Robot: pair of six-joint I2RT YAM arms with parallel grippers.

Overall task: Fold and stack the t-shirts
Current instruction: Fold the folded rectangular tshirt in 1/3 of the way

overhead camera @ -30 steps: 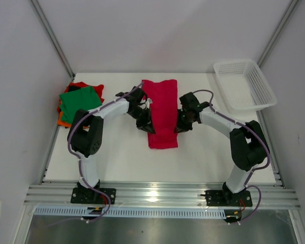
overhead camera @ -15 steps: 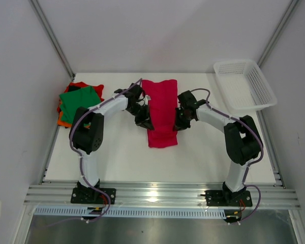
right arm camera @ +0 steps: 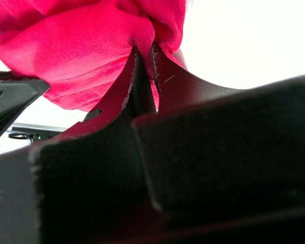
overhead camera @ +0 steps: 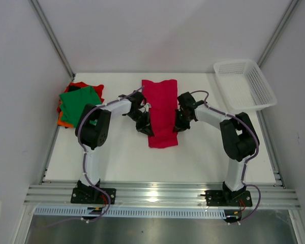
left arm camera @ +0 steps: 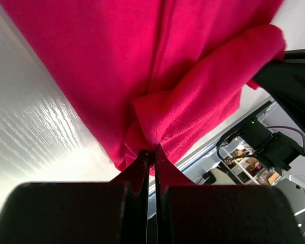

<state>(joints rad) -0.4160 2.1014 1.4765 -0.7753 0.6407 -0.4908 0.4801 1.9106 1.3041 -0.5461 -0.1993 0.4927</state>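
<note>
The crimson t-shirt (overhead camera: 161,99) lies lengthwise between the claws. The left gripper (overhead camera: 147,127) is clamped on its left edge, and the right gripper (overhead camera: 177,126) is clamped on its right edge.

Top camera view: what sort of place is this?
Probably a robot lab cell, not a home: plain white wall panels, two arms bolted to an aluminium rail, and a white tabletop holding a crimson cloth t-shirt.
</note>
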